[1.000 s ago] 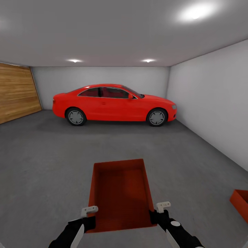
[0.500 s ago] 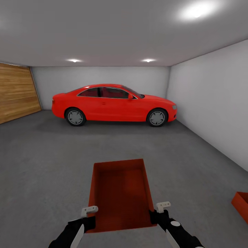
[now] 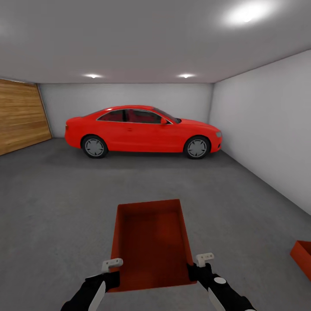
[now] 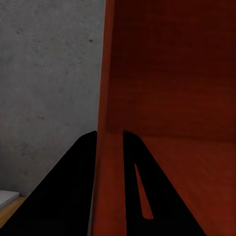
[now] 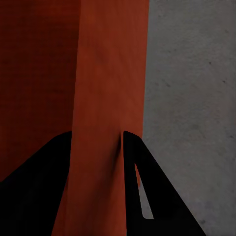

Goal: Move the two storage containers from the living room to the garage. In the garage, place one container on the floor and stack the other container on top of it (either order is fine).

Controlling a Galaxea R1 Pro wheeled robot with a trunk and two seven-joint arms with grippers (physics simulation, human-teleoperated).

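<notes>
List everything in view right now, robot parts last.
held storage container: 1, orange-red, centre foreground, carried between both arms
second storage container: 1, orange-red, on the floor at far right, cut by the frame edge
car: 1, red, parked side-on by the back wall
wood panel wall: 1, brown, left side
floor: 1, dark grey
ceiling lights: 3, white, overhead
left gripper: 1, jaws clamped on the held container's left wall
right gripper: 1, jaws clamped on its right wall
</notes>
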